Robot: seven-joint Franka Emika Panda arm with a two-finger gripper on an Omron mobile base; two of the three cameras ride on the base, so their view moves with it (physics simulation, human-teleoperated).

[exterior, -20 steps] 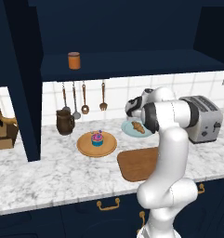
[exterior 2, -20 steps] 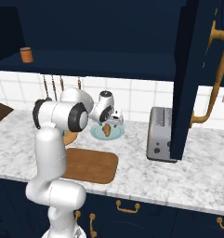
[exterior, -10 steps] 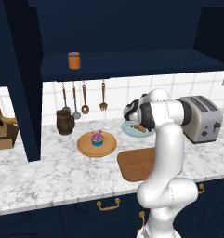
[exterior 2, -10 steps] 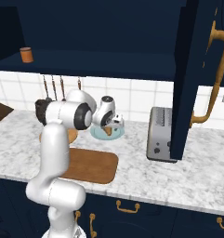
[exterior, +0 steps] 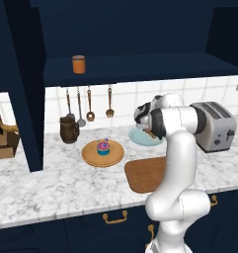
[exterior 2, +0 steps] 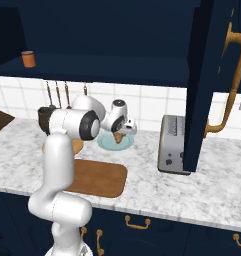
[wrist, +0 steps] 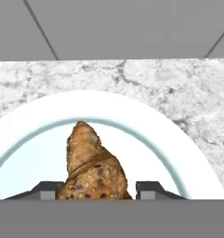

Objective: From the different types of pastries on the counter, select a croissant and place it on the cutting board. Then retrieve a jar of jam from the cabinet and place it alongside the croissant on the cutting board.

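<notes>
The golden-brown croissant (wrist: 92,172) is held just above a pale blue plate (wrist: 178,139) at the back of the marbled counter (exterior: 51,183). My gripper (wrist: 98,190) is down on it, its fingers pressed against both sides of the pastry, shut on it. From the base, the gripper (exterior 2: 121,131) points down over the croissant (exterior 2: 118,136). The brown cutting board (exterior: 145,173) lies in front of the plate, bare. The cupcake (exterior: 103,147) stands on a round wooden plate (exterior: 91,155). The orange-brown jar of jam (exterior: 79,64) stands on the navy cabinet's shelf (exterior: 140,66).
A silver toaster (exterior: 217,126) stands right of the plate. A dark brown mug (exterior: 68,130) and hanging utensils (exterior: 90,104) are at the back left, with a knife block (exterior: 2,141) at the far left. A navy cabinet side (exterior 2: 202,85) hangs to the right.
The hand has come down to the pale blue plate, and the fingers have closed in from wide open onto the croissant.
</notes>
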